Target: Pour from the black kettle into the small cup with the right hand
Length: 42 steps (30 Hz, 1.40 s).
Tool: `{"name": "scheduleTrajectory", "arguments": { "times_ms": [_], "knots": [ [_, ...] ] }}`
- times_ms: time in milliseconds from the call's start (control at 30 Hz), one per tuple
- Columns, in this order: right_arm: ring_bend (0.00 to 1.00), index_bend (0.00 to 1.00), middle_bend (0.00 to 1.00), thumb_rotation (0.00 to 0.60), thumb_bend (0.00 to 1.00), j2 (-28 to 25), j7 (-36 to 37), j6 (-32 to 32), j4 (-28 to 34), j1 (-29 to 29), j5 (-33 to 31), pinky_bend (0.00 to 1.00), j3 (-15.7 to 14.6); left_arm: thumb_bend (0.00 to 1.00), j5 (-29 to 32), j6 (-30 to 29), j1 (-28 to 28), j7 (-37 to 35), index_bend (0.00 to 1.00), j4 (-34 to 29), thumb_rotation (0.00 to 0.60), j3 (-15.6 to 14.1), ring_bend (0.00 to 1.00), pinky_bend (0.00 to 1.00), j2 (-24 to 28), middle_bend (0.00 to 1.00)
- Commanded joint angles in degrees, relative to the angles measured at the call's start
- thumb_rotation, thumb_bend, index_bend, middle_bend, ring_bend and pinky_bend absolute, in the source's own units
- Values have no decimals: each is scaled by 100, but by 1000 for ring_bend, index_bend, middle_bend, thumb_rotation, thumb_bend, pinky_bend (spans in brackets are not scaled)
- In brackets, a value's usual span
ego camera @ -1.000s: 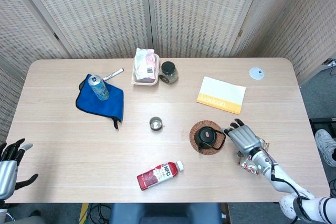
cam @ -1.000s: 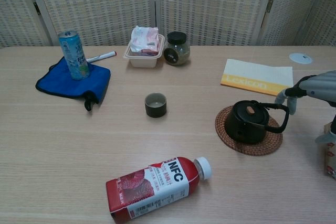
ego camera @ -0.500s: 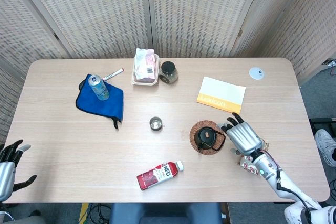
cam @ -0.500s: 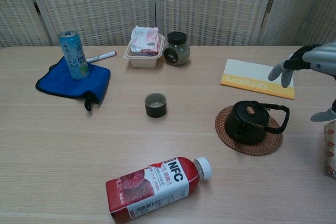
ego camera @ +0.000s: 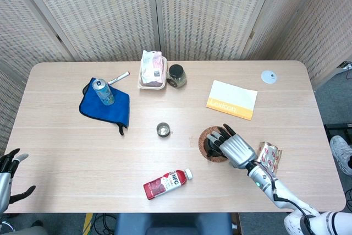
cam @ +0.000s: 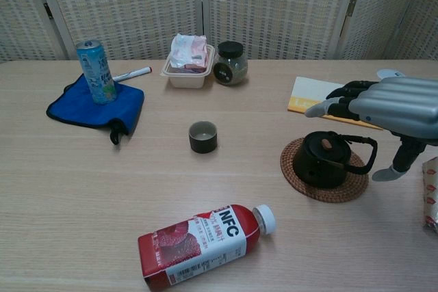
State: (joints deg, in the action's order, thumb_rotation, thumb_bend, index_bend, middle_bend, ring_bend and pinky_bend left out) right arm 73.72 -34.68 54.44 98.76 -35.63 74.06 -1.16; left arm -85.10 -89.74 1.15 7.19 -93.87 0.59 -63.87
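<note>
The black kettle (cam: 324, 159) stands on a round woven coaster (cam: 350, 190) at the table's right, its handle sticking out to the right. My right hand (cam: 391, 107) hovers above the kettle with fingers spread and holds nothing. In the head view the right hand (ego camera: 235, 147) covers much of the kettle (ego camera: 212, 144). The small dark cup (cam: 203, 137) stands upright near the table's middle, left of the kettle, and shows as a small cup (ego camera: 163, 130) in the head view. My left hand (ego camera: 9, 173) hangs at the lower left off the table, fingers apart and empty.
A red NFC bottle (cam: 202, 243) lies on its side at the front. A blue cloth (cam: 94, 106) with a can (cam: 95, 71) and a marker (cam: 132, 74) lies at the far left. A tray of packets (cam: 187, 63), a jar (cam: 230, 63), a yellow-edged booklet (ego camera: 232, 99), a patterned box (ego camera: 269, 156) and a white disc (ego camera: 268, 77) also stand about.
My right hand has moved left from beside the kettle's handle and risen until it is over the kettle. The left hand has hardly moved at the frame's corner.
</note>
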Motion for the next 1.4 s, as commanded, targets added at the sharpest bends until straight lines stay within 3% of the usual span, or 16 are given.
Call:
{"name": "scheduleTrajectory", "arguments": {
  "times_ms": [33,1133,1400],
  "knots": [
    [0,20,92,600,0,56,-84,-20,-67,-25,-118,0,45,109,11,-1,11,-28,216,9,600,2,138,47,7,107],
    [0,17,91,600,0,906,101,-381,-950,-571,-883,0,544,109,79,57,24,-100,216,144,600,49,139,47,-17,107],
    [15,17,140,600,0,721,495,-294,-721,-513,-565,0,466,108,73,43,41,-143,216,169,600,46,139,47,-18,106]
  ]
}}
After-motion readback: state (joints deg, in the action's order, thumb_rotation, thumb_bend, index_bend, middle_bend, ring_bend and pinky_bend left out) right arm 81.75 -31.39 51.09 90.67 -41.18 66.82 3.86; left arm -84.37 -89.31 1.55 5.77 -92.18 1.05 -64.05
